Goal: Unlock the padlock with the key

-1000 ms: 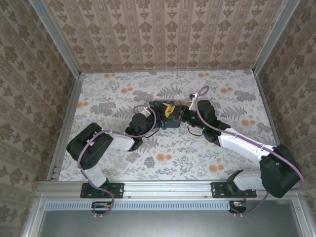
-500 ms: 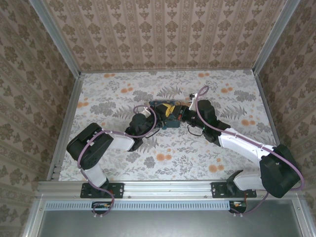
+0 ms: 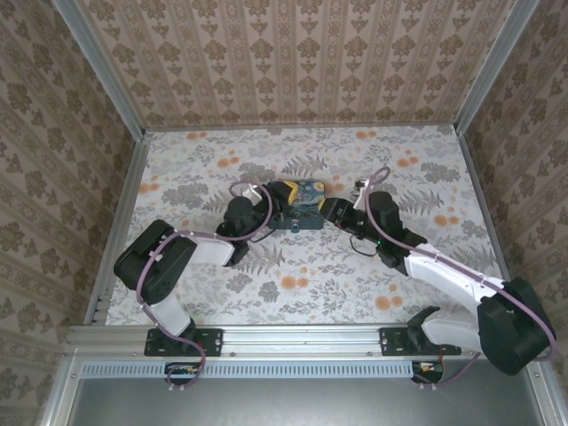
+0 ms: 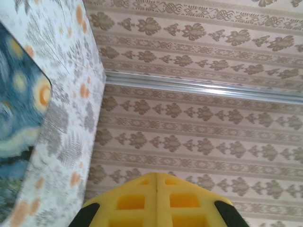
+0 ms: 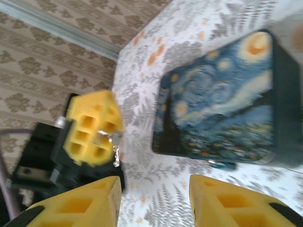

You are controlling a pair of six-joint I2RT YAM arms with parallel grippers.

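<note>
Looking down on a floral-print table (image 3: 204, 266) walled in by patterned wallpaper (image 3: 293, 62). Finding the painted tin box (image 3: 303, 197) mid-table, between the two arms. Making out a small teal shape, probably the padlock (image 5: 221, 164), lying against the box's side wall; too blurred for picking out the shackle. Seeing the left gripper (image 5: 102, 132) pinched closed beside the box, something small and silvery glinting at its tips, possibly the key (image 5: 115, 142), though not telling for sure. Seeing the right gripper (image 5: 151, 205) standing parted, grasping nothing. Judging the padlock light, hard, smooth, prone to skidding; favouring pinching across its flat body, leaving shackle and keyhole free.
</note>
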